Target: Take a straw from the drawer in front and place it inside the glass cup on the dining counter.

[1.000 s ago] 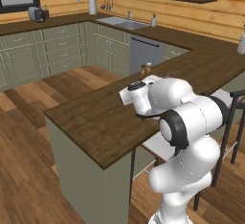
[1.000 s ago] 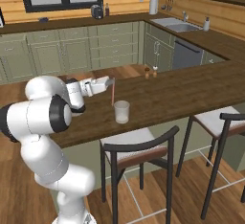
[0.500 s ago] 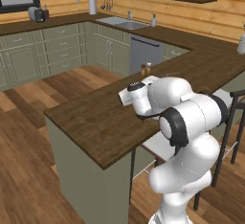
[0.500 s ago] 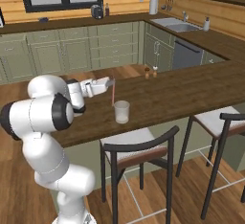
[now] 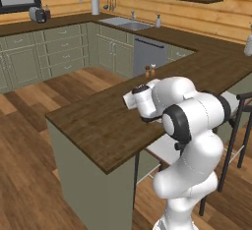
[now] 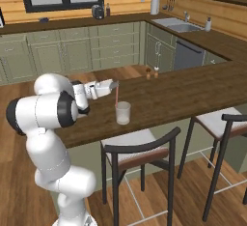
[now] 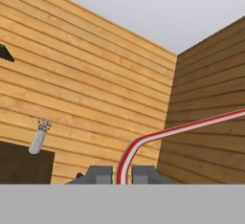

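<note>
The gripper (image 6: 114, 83) was pinching the straw (image 6: 117, 96) between its two fingertips (image 7: 99, 174), jaws pressed close on the thin stem, as the hand view showed plainly. What the coming move turned on was the line between straw and glass cup (image 6: 123, 113): in the right base view the straw hung roughly upright from the gripper, its long axis pointing down, with its lower end at or just above the cup's rim on the side nearer the arm; whether the tip was already inside the rim could not be told. The cup stood upright on the dining counter (image 6: 193, 87), clear and whitish. The straw looked red and very thin, white-striped in the hand view, with a curved bend just beyond the fingertips
</note>
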Tool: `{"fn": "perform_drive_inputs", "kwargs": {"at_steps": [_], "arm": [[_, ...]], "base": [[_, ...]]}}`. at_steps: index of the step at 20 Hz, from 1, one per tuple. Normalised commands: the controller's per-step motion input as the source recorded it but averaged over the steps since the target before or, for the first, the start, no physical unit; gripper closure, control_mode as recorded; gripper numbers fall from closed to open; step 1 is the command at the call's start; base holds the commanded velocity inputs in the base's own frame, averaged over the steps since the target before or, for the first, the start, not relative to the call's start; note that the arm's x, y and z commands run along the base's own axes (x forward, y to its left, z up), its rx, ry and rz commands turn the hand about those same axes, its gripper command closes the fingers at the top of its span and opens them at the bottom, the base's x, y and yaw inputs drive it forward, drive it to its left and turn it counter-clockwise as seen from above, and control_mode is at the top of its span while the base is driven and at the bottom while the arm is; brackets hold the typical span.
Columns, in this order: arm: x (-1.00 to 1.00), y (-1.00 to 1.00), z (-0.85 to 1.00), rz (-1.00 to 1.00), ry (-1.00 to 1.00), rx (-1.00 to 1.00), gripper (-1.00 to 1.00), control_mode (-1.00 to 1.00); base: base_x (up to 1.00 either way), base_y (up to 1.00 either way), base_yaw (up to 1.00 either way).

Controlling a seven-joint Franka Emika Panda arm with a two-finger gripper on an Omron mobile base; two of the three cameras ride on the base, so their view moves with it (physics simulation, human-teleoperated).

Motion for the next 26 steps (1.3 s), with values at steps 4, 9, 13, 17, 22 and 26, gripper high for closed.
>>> {"fn": "perform_drive_inputs", "kwargs": {"at_steps": [4,9,13,17,22,26], "arm": [[0.11,-0.04,-0.13,0.00,-0.06,0.00,1.00,-1.00],[0.00,0.00,-0.15,0.00,-0.07,0.00,1.00,-1.00],[0.00,0.00,-0.14,0.00,-0.07,0.00,1.00,-1.00],[0.00,0.00,-0.18,0.00,-0.07,0.00,1.00,-1.00],[0.00,0.00,-0.22,0.00,-0.05,0.00,1.00,-1.00],[0.00,0.00,-0.05,0.00,-0.04,0.00,1.00,-1.00]], "base": [[0.00,0.00,0.00],[0.00,0.00,0.00],[0.00,0.00,0.00],[0.00,0.00,0.00],[0.00,0.00,0.00],[0.00,0.00,0.00]]}}
